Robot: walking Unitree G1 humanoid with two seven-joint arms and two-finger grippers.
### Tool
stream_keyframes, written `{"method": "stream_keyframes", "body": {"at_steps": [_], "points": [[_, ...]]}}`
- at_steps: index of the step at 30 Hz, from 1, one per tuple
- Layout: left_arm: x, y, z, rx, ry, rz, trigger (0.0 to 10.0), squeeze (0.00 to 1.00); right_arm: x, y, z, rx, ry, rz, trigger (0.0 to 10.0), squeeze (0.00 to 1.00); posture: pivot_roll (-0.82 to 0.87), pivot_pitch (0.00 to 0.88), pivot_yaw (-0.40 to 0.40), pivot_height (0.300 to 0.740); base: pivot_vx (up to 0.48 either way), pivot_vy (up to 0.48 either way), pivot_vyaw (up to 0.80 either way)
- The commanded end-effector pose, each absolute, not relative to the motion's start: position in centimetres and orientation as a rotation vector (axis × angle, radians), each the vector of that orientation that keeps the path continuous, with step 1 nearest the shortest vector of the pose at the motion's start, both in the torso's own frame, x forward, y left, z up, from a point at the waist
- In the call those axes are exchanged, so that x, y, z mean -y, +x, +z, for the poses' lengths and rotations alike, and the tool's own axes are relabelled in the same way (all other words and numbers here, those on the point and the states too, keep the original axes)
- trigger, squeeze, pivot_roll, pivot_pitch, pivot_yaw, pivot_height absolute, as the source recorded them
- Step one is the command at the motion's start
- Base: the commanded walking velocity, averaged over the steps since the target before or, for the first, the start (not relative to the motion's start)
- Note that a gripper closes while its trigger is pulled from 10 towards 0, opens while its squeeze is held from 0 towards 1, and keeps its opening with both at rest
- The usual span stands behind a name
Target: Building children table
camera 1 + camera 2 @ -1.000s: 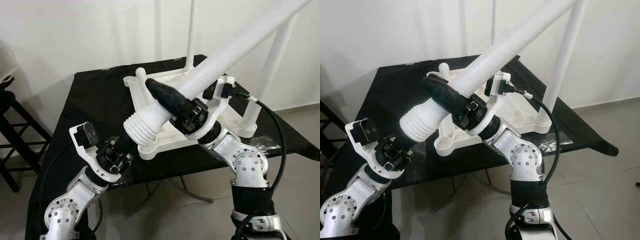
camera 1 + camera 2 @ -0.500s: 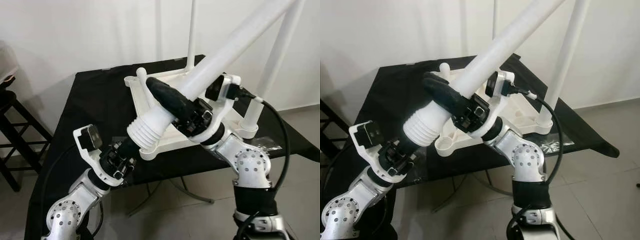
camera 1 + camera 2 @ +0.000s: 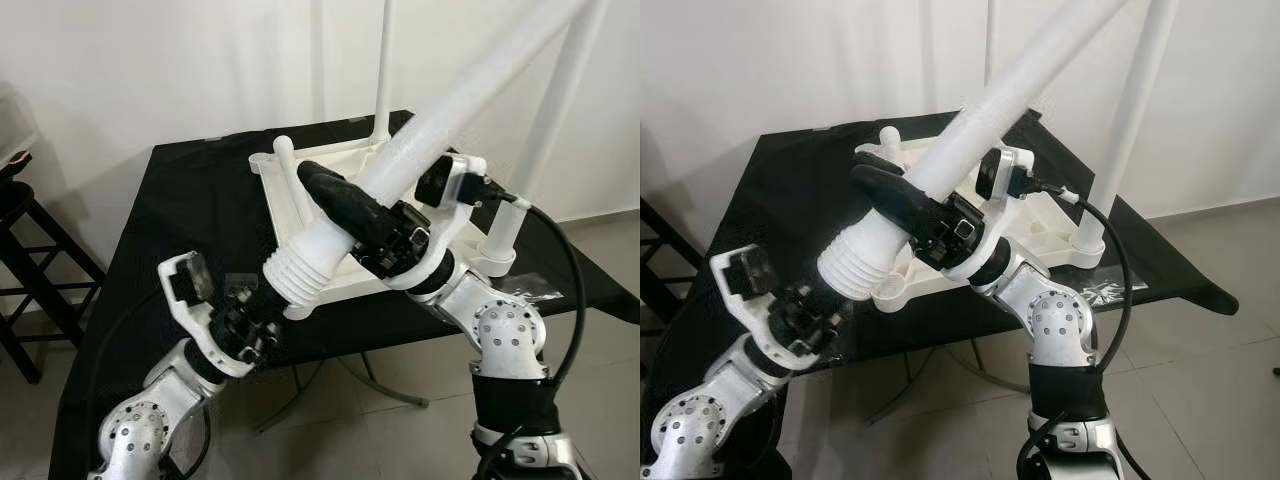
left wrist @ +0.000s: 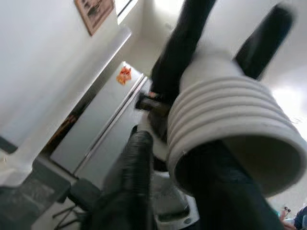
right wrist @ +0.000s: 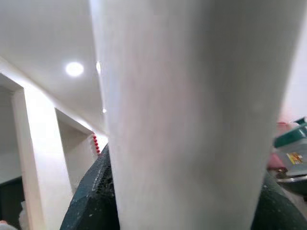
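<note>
My right fingers (image 3: pixel 345 205) clamp the white table leg (image 3: pixel 440 110), left fingers (image 4: pixel 139 158) apart at its threaded end (image 3: pixel 300 272); next, I judge, seating it in the tabletop's (image 3: pixel 345 290) corner socket.

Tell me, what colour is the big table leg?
White table leg, clearest in the left eye view.

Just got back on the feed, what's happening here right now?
The robot is putting a leg on an upturned white children's table lying on a black table. The right gripper is shut on the loose white leg, held at a slant. The left gripper is at the leg's ribbed threaded end. Two legs already stand upright.
</note>
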State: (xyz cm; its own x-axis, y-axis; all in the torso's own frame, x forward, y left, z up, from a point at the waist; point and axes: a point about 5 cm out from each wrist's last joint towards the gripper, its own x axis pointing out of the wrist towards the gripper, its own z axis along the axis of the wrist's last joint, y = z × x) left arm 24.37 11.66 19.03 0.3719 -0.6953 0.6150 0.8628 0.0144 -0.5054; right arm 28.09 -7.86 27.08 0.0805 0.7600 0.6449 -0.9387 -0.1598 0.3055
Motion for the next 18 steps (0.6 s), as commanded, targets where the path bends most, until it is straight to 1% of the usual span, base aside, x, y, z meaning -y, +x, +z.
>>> {"method": "stream_keyframes", "body": {"at_steps": [1,3,4,9,14,18], "points": [[-11.6,24.5,18.6,0.183,-0.963,-1.21,10.0,1.0,7.6,28.2,27.4,0.296,0.83,1.516,0.0,0.0,-0.07,0.0,0.031,0.74,0.0,0.0,0.0],[-11.9,24.6,18.5,0.186,-0.971,-1.205,10.0,1.0,7.7,28.5,27.5,0.304,0.826,1.494,0.0,0.0,-0.07,0.0,0.032,0.74,0.0,0.0,0.0],[-12.5,24.5,17.9,0.17,-0.973,-1.187,10.0,1.0,8.1,29.0,27.8,0.327,0.828,1.454,0.0,0.0,-0.07,0.0,0.033,0.74,0.0,0.0,0.0],[-13.3,24.3,16.9,0.131,-0.962,-1.161,10.0,1.0,8.8,29.7,28.4,0.364,0.829,1.405,0.0,0.0,-0.07,0.0,0.033,0.74,0.0,0.0,0.0],[-15.1,24.0,15.3,0.078,-0.945,-1.098,10.0,1.0,10.2,30.7,29.6,0.429,0.8,1.317,0.0,0.0,-0.07,0.0,0.034,0.74,0.0,0.0,0.0],[-15.4,24.2,15.0,0.074,-0.932,-1.071,10.0,1.0,10.9,31.4,30.1,0.451,0.8,1.253,0.0,0.0,-0.07,0.0,0.03,0.74,0.0,0.0,0.0]]}}
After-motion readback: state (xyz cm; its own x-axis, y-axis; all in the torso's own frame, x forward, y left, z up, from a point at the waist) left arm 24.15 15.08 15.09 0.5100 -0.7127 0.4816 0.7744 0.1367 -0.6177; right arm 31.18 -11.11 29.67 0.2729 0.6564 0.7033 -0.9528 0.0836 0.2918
